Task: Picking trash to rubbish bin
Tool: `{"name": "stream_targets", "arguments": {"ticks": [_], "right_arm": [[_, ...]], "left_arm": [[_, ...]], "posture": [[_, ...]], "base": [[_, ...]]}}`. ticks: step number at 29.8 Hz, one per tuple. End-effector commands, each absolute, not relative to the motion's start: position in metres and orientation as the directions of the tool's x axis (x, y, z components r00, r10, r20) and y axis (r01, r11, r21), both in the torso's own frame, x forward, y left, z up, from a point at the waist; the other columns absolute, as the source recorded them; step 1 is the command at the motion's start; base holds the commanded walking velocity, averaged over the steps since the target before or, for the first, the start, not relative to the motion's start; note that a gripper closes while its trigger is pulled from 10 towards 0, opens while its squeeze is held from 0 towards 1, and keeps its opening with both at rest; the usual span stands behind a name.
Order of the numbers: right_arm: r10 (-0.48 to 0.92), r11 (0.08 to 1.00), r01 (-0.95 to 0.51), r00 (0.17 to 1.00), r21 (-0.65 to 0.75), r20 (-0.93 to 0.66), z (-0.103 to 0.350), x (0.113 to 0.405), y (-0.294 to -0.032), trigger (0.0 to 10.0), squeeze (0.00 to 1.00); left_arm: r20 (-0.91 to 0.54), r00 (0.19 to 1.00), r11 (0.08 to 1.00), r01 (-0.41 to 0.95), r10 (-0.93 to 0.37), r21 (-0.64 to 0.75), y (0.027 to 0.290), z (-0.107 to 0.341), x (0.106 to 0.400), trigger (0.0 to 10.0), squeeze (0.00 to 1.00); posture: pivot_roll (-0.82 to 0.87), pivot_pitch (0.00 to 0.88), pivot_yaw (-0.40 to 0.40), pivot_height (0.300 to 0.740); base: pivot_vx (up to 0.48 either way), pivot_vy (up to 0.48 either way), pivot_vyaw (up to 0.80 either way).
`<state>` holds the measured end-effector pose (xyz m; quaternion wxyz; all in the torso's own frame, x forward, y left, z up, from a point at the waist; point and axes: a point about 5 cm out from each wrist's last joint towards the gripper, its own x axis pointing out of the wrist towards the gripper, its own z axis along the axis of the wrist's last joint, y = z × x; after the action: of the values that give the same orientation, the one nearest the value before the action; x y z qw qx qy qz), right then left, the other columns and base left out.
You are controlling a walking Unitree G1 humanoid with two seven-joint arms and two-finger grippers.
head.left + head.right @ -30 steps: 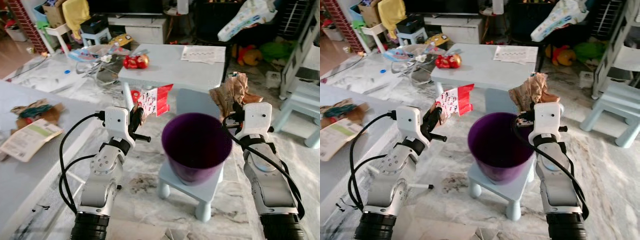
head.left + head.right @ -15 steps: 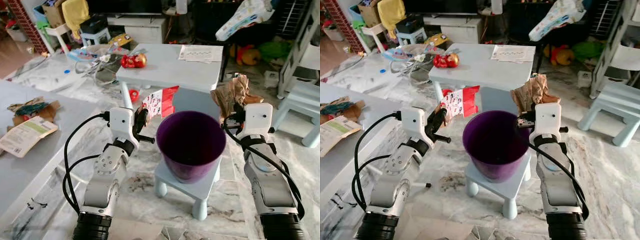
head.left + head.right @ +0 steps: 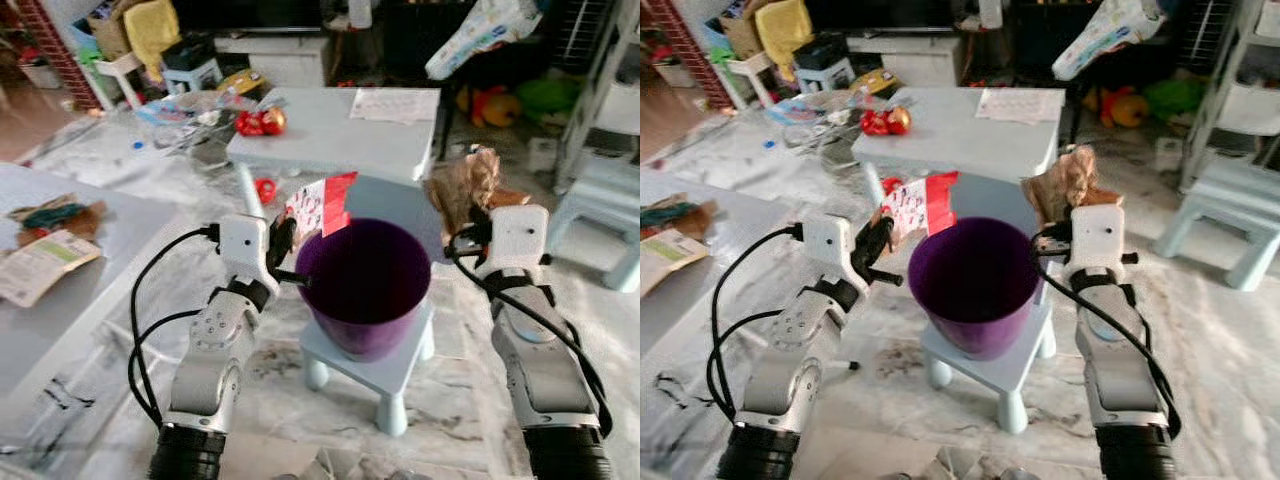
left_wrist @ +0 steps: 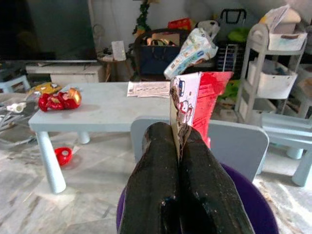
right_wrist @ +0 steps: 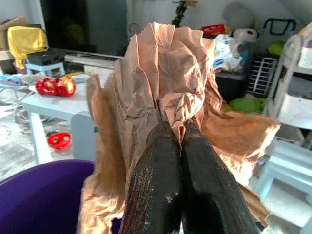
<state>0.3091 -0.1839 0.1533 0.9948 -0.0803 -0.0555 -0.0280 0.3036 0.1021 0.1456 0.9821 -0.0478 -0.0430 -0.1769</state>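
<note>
Above purple bin (image 3: 365, 290), upright red-white wrapper (image 3: 322, 205)

My two head cameras look forward and down from above, close over the purple bin (image 3: 366, 283) between my arms. Each wrist camera looks along its own fingers, very near them. All views share the bin and the pale blue table (image 4: 97, 112).

Silver arms, white wrist blocks, looping black cables, black-fingered pincers.
</note>
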Motion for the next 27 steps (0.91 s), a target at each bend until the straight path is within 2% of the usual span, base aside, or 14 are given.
{"name": "stream_targets", "arguments": {"ticks": [1, 6, 15, 27], "right_arm": [[-0.03, 0.987, 0.049, 0.992, -0.152, 0.122, 0.1555, 0.3098, -0.1785, 10.0, 0.0], [-0.027, 0.987, 0.046, 0.992, -0.154, 0.12, 0.1556, 0.3107, -0.1782, 10.0, 0.0], [-0.025, 0.987, 0.043, 0.993, -0.153, 0.119, 0.1557, 0.311, -0.1777, 10.0, 0.0], [-0.023, 0.988, 0.041, 0.993, -0.151, 0.119, 0.1555, 0.3111, -0.1771, 10.0, 0.0]], "left_arm": [[0.102, 0.938, 0.938, 0.34, -0.332, -0.066, 0.1083, 0.1471, 0.3043, 10.0, 0.0], [0.091, 0.941, 0.942, 0.331, -0.326, -0.05, 0.1096, 0.1463, 0.3055, 10.0, 0.0], [0.091, 0.945, 0.945, 0.32, -0.313, -0.071, 0.1116, 0.1461, 0.3058, 10.0, 0.0], [0.097, 0.95, 0.948, 0.305, -0.296, -0.094, 0.114, 0.1471, 0.306, 10.0, 0.0]], "posture": [[-0.08, 0.077, 0.084, 0.74], [-0.08, 0.076, 0.083, 0.74], [-0.08, 0.079, 0.08, 0.74], [-0.07, 0.082, 0.078, 0.74]], "base": [[0.0, 0.0, 0.0], [0.0, 0.0, 0.0], [0.0, -0.48, 0.0], [0.0, 0.0, 0.0]]}}
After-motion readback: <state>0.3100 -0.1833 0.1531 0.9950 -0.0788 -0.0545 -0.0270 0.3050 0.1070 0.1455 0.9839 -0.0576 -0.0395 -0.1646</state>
